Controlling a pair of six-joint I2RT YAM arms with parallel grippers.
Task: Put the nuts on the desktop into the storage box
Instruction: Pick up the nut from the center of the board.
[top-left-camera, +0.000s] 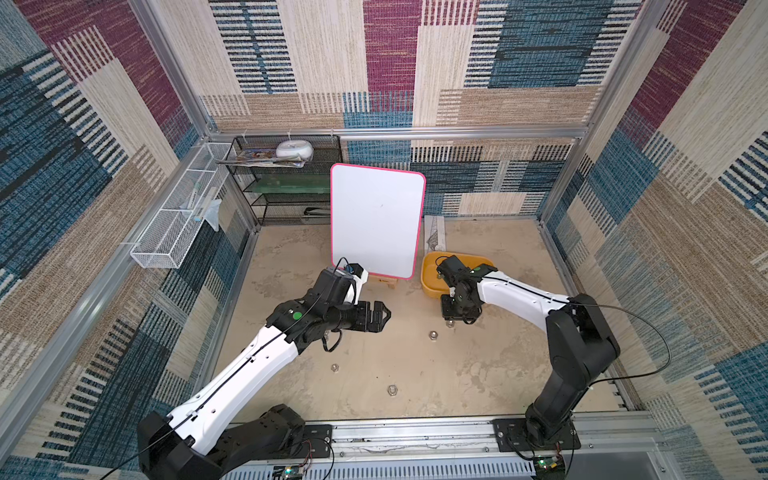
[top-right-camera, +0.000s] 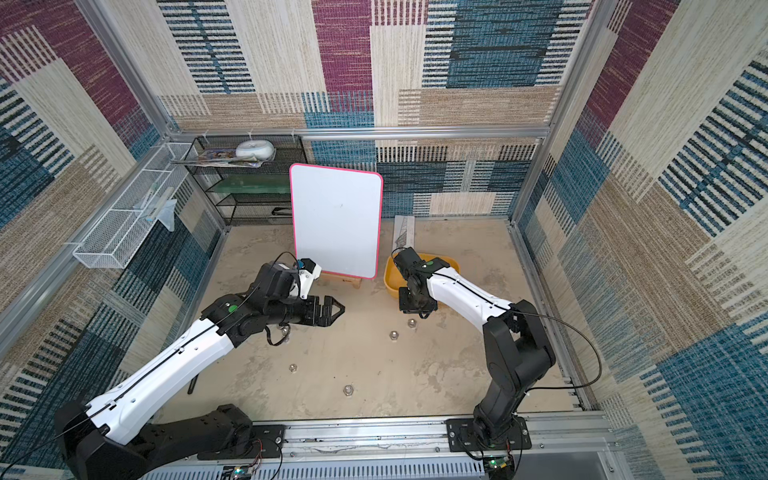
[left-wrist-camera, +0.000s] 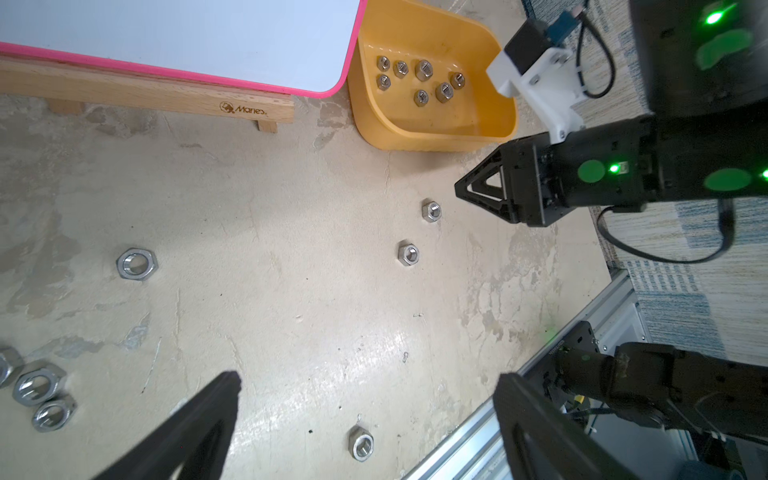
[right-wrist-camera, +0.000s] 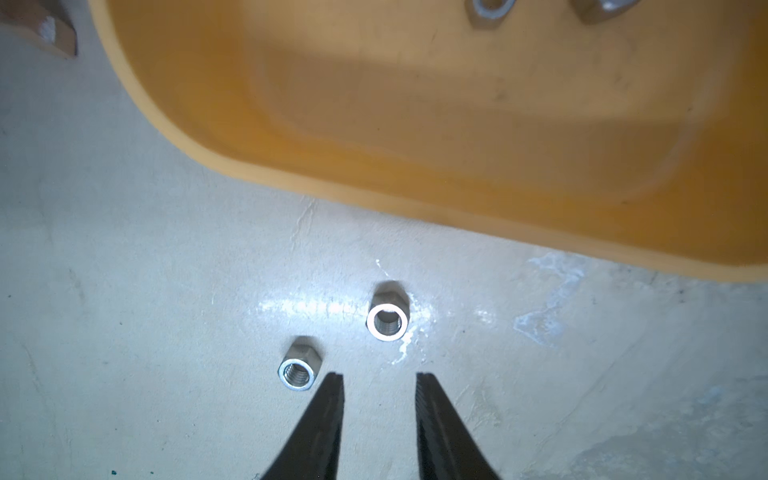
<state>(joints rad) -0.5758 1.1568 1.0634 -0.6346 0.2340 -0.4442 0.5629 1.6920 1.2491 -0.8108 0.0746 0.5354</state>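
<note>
Hovering over a mottled beige desktop (top-left-camera: 419, 361) inside patchwork fabric walls (top-left-camera: 390, 62).
Holding the right gripper (right-wrist-camera: 379, 376) slightly parted and empty, two nuts (right-wrist-camera: 387, 320) lying just off its tips, the yellow box (right-wrist-camera: 291, 178) beyond them; holding the left gripper (left-wrist-camera: 370, 378) spread wide, gripping nothing.

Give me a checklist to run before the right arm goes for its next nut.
1. Right gripper empty, jaws apart: ok.
2. One nut ahead of the gap between the fingers: ok.
3. Second nut clear of the fingers: cannot tell, it sits close beside one.
4. Storage box next to both nuts, floor space free: ok.
5. Left gripper open, empty, well apart from the right one: ok.
</note>
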